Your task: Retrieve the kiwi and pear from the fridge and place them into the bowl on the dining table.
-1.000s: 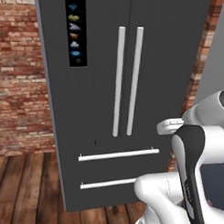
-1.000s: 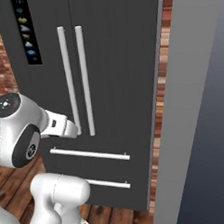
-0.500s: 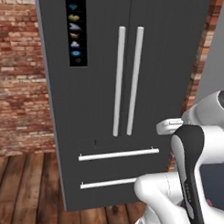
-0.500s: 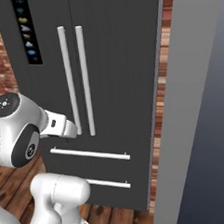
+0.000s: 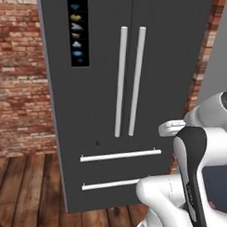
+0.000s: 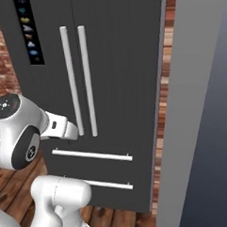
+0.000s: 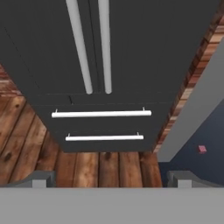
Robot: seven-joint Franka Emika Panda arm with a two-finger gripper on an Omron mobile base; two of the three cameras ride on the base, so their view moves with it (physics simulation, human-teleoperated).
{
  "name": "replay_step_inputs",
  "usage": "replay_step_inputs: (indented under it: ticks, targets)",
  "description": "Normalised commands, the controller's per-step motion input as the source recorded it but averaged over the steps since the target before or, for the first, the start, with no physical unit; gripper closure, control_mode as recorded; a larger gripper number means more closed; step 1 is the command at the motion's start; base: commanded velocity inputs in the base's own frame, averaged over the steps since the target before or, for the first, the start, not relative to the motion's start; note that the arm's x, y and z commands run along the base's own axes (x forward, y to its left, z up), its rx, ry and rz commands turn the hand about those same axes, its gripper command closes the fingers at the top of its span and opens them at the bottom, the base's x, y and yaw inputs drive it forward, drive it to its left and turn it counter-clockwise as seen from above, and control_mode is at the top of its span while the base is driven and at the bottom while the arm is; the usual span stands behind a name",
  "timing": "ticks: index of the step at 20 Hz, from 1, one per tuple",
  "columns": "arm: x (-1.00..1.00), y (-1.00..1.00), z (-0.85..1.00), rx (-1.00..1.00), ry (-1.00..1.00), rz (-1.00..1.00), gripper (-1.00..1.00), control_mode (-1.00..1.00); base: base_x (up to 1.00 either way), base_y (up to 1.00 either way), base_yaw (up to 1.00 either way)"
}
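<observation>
My pincer (image 7: 109,179): spread wide, holding nothing, short of the doors.
Fridge (image 5: 102,87): shut, straight ahead of me.
Right edge: grey wall (image 6: 195,106) close beside it.
Open room: wooden floor (image 7: 105,166) below.

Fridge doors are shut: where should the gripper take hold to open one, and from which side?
Probably one of the two long vertical bar handles that flank the centre seam of the fridge. Come straight at the front, with the open gripper turned so its fingers straddle the bar sideways. The bar is thin and seems to stand proud of the door.
</observation>
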Motion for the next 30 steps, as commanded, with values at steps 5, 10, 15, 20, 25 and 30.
replay_step_inputs:
  ticks: [5, 10, 15, 20, 25, 30]
  targets:
    - [0.00, 0.00, 0.00, 0.00, 0.00, 0.00, -1.00, 1.00, -0.21, 0.35, 0.00]
    - [0.00, 0.00, 0.00, 0.00, 0.00, 0.00, -1.00, 1.00, -0.14, 0.40, 0.00]
    - [0.00, 0.00, 0.00, 0.00, 0.00, 0.00, -1.00, 1.00, -0.32, 0.23, 0.00]
    - [-0.10, -0.03, -0.01, 0.00, -0.01, 0.00, -1.00, -1.00, -0.46, 0.00, 0.00]
    - [-0.41, -0.19, -0.01, 0.00, -0.05, 0.00, -1.00, -1.00, 0.00, 0.00, 0.00]
    - [-0.11, -0.04, 0.00, 0.00, 0.00, 0.00, -1.00, -1.00, 0.00, 0.00, 0.00]
